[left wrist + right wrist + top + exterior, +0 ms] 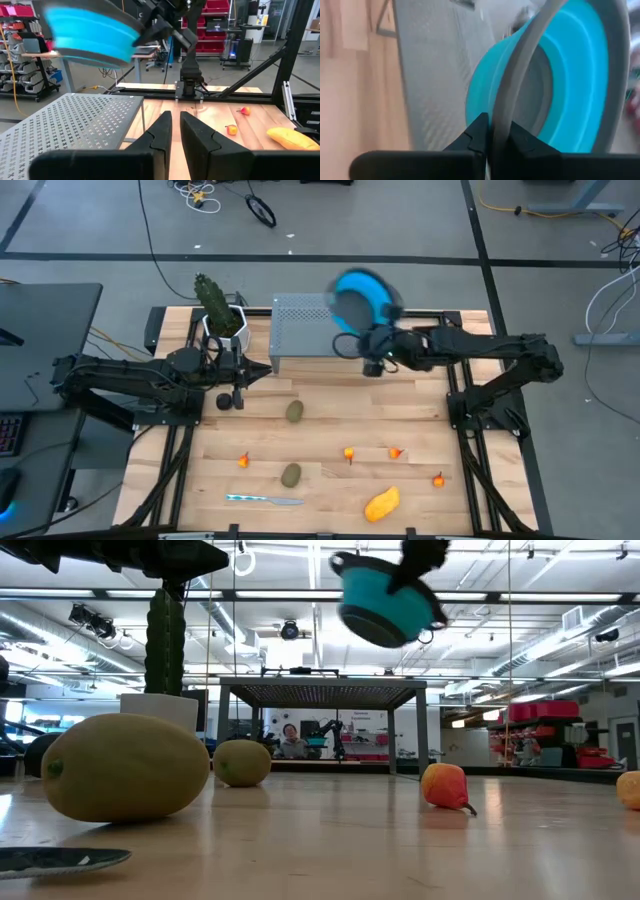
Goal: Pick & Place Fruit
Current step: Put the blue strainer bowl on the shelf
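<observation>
Nearest, knife: silver-and-blue knife (pixel 263 500) lies flat at the near edge of the table (pixel 420 405), left of centre.
Yellow-orange oblong: this fruit (pixel 381 504) lies near the table's near edge, right of the knife and well apart from both claws.
Near green oval: olive-green fruit (pixel 291 475) sits just beyond the knife; in the low view it looms large on the left (pixel 122 767).
Orange-red bits: four small pieces spread in a rough row across the near half, at the left (pixel 243 461), the middle (pixel 348 452), right of middle (pixel 396 452) and far right (pixel 438 479).
Far green oval: second olive fruit (pixel 295 412) lies mid-table, right of the left claw and near to it, not touching.
Black ball: near-black ball (pixel 224 401) rests on the table just at the near side of the left claw.
Left claw: left claw (pixel 258 368) is raised at the left, by the near left corner of the metal stand; its fingers (pixel 162 131) are close together with a narrow gap, holding nothing.
Right claw: right claw (pixel 362 340) is raised over the stand's right end, well apart from all the fruit, clamped on the grey rim of the blue bowl (pixel 362 297).
Stand: perforated grey metal stand (pixel 305 332) occupies the far middle of the table.
Cactus: green cactus in a white pot (pixel 220 313) stands at the far left, beside the stand.
</observation>
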